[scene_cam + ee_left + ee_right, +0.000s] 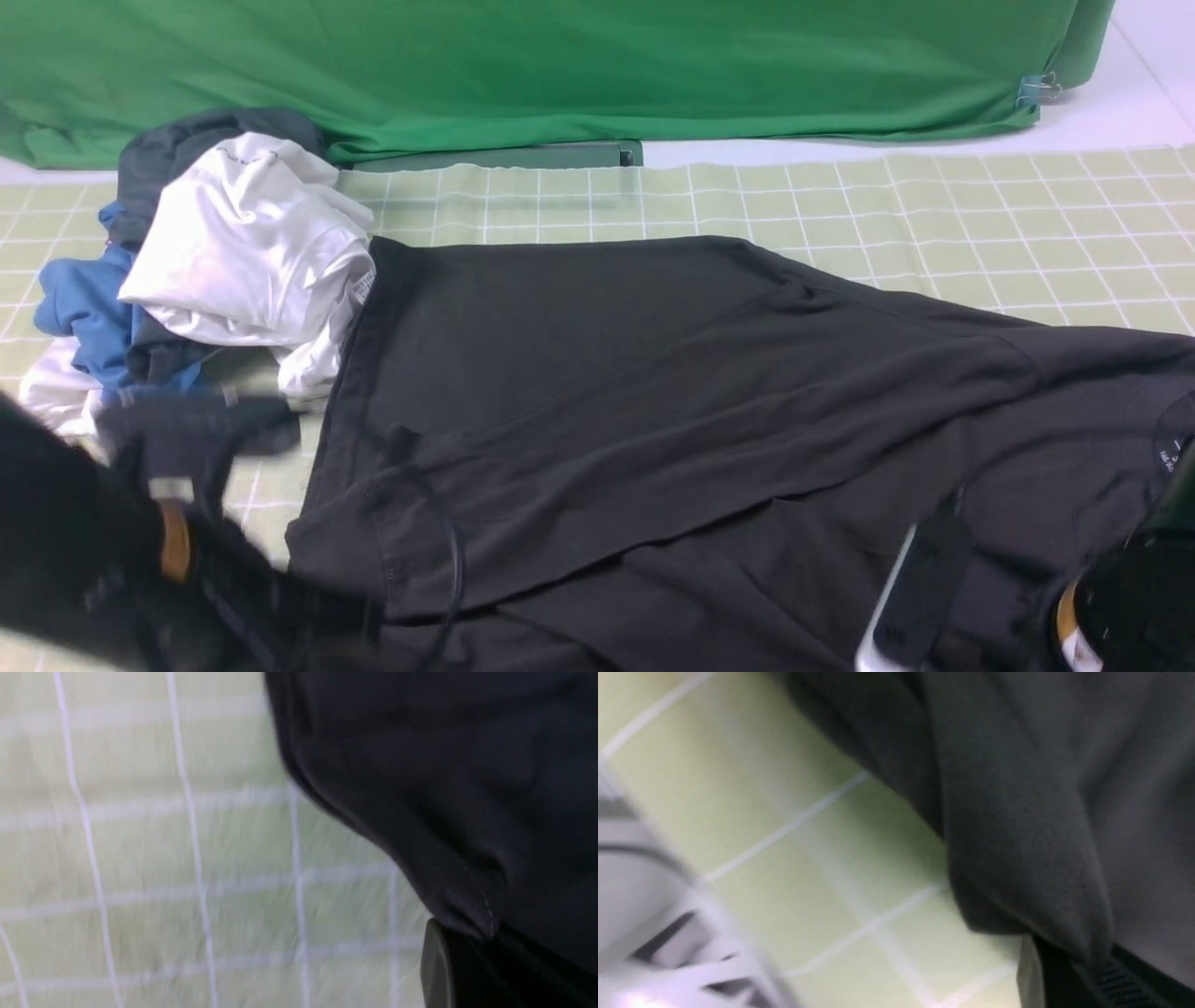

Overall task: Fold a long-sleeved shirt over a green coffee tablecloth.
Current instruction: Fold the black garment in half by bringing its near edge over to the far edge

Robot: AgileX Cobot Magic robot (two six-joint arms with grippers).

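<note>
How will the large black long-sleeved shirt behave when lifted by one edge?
Probably floppy: the black long-sleeved shirt lies in soft folds and bunches to a point in the left wrist view. Likely light, since the fabric looks thin. It should drape, not hold shape.

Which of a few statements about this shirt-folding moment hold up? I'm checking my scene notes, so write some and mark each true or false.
1. The long-sleeved shirt lies on the green coffee tablecloth. True.
2. The white garment is spread over the middle of the shirt. False: it is bunched in a pile at the shirt's left edge.
3. The left gripper is closed on a bunch of the shirt's black fabric. True.
4. The blue garment lies to the right of the shirt. False: it is on the left, in the same pile as the white garment.
</note>
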